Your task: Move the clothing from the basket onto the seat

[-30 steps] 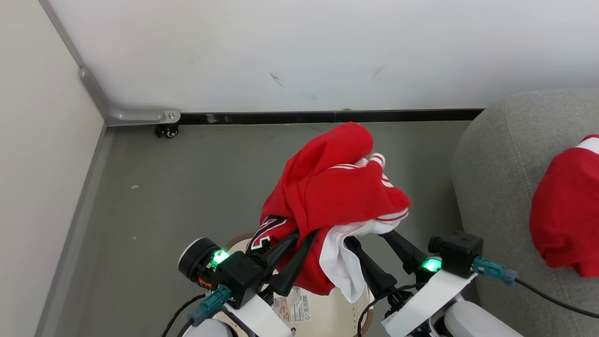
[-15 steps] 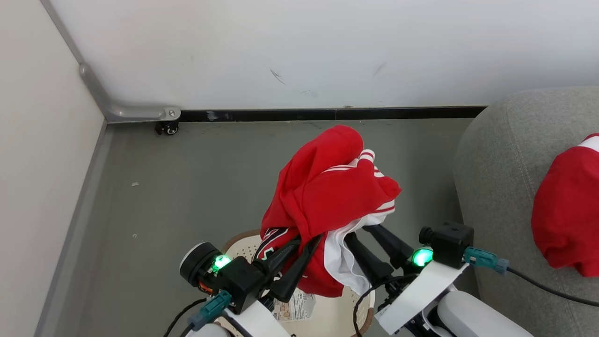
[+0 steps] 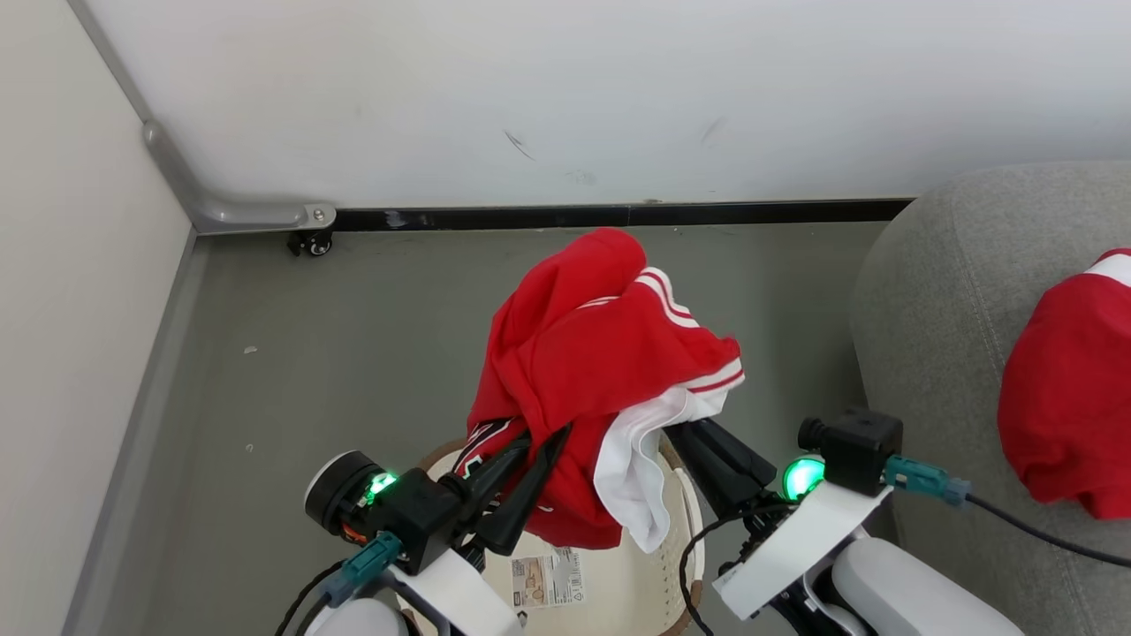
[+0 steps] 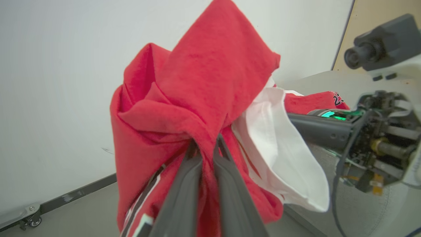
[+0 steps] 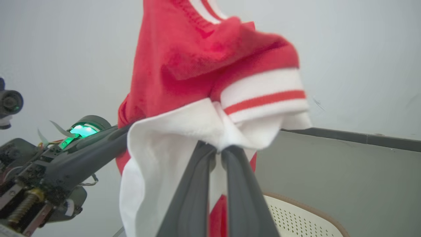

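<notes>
A bright red garment (image 3: 601, 353) with white trim hangs bunched between my two grippers, above the cream basket (image 3: 618, 601). My left gripper (image 3: 539, 437) is shut on a red fold of it; in the left wrist view the fingers (image 4: 205, 144) pinch the cloth (image 4: 197, 82). My right gripper (image 3: 680, 433) is shut on the white lining; in the right wrist view its tips (image 5: 218, 149) clamp the white fabric (image 5: 184, 131). The basket's perforated wall and brown rim (image 5: 296, 214) show below. The grey seat (image 3: 937, 336) stands at the right, with another red garment (image 3: 1069, 389) lying on it.
A white wall with a black skirting (image 3: 618, 215) runs behind. A metal bracket with a small caster (image 3: 305, 238) sits in the left corner. Grey floor (image 3: 353, 353) spreads left of the basket. A label (image 3: 548, 579) lies inside the basket.
My right gripper has gone from open to shut on the white part of the garment. The garment has shifted slightly left with both arms.
</notes>
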Tool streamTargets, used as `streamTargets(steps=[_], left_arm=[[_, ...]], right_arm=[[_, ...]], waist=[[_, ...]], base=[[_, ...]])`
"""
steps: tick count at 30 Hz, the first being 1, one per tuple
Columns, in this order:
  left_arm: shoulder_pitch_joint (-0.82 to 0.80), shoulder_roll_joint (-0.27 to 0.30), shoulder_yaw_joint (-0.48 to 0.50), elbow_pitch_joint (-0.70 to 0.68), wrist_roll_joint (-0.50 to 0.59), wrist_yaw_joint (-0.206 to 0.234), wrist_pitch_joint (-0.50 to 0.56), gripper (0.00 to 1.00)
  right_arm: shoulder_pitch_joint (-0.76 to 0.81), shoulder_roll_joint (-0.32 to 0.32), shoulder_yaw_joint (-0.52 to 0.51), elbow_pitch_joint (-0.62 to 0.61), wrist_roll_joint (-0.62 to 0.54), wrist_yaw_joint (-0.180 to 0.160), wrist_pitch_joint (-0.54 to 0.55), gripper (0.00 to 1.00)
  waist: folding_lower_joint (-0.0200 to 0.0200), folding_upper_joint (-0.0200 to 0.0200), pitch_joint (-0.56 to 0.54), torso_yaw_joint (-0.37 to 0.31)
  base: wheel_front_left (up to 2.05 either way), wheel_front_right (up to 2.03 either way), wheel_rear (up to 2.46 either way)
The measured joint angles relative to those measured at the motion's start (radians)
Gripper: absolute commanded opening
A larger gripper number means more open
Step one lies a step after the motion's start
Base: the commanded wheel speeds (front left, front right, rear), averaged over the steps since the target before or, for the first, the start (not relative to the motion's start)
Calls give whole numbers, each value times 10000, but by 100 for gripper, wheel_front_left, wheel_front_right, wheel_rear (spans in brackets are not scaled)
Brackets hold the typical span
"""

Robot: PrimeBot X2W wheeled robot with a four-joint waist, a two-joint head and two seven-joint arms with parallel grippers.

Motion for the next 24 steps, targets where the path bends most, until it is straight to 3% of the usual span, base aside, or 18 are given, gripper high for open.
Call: streamTargets(steps=[10,12,13,16,18,19,24], left_arm=[[15,10,221,249,-230,0,0,0],[15,10,249,268,-255,0,0,14],[15,10,259,276,-255,0,0,29],[16,12,265,291,-255,0,0,47],[16,13,265,309,-255,0,0,91],[17,12,263,314,-255,0,0,100],[17,12,255,336,-255,0,-2,100]], right_arm=[[-96,-71,-138,-48,-2,0,0,0],[-85,-98,-138,-48,0,0,0,0],[-83,-105,-138,-48,0,0,0,0],[-82,-109,-155,-63,-2,0,0,0],[-82,-111,-188,-82,-2,0,0,0],[-82,-113,-203,-98,-2,0,0,0],[-82,-117,-242,-153,-6,0,0,0]], waist=[[-1,0,-94,-122],[0,0,-110,-138],[-1,0,-117,-146],[0,0,-137,-166],[0,0,-149,-178],[0,0,-153,-183],[0,0,-168,-197]], base=[[0,0,0],[0,0,0],[0,0,0],[0,0,0],[0,0,0],[0,0,0],[0,0,0]])
